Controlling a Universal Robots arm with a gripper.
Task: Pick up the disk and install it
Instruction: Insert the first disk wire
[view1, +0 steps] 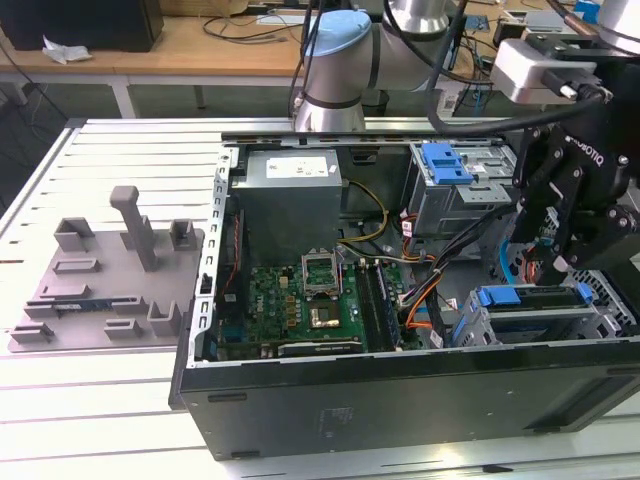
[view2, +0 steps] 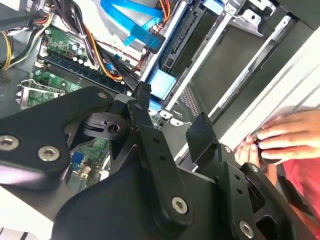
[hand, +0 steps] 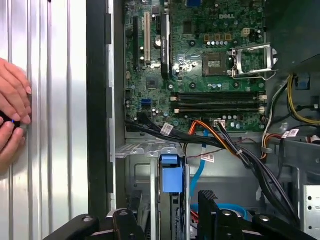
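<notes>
What looks like the disk (view1: 540, 297) stands on edge in the lower drive cage (view1: 480, 330) at the exterior view's right, showing only a dark upper edge with blue bracket ends. My gripper (view1: 535, 262) hangs just above that cage. In both wrist views the two black fingers (hand: 207, 202) stand apart, open, with nothing between them, and the blue bracket end (hand: 170, 175) sits in the cage slot beyond them. In the second wrist view the gripper (view2: 172, 107) is over the same blue end (view2: 162, 82).
The open computer case (view1: 200, 330) holds a green motherboard (view1: 300, 300), a grey power-supply box (view1: 290, 190), orange and black cables (hand: 225, 137) and an upper cage with a blue latch (view1: 445, 160). A person's hand (hand: 12, 120) rests on the ribbed table beside the case. A grey fixture (view1: 110, 290) lies on the exterior view's left.
</notes>
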